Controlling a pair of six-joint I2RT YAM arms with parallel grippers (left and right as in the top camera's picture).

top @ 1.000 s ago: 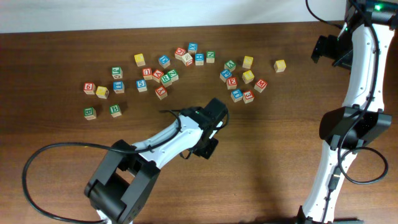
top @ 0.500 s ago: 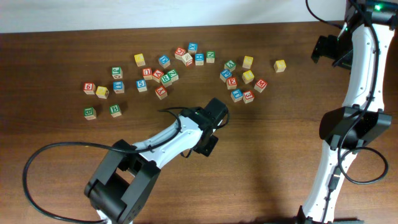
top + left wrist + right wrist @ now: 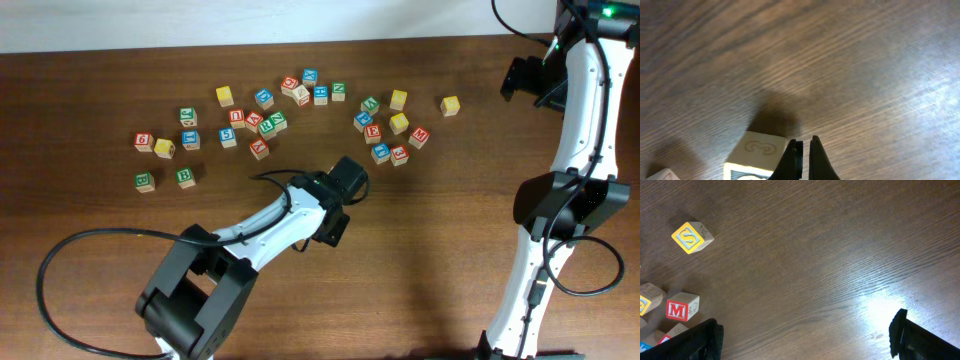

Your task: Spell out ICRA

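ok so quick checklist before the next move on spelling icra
1. Left hand empty: ok, fingers together, nothing between them.
2. Right hand open, away from the cubes: ok.
3. Cube beside the left hand is a wanted letter: cannot tell, its top face is mostly cut off.
4. I, C, R, A picked out among the scattered cubes: cannot tell, too small overhead.
5. Bare table for laying the word: ok.
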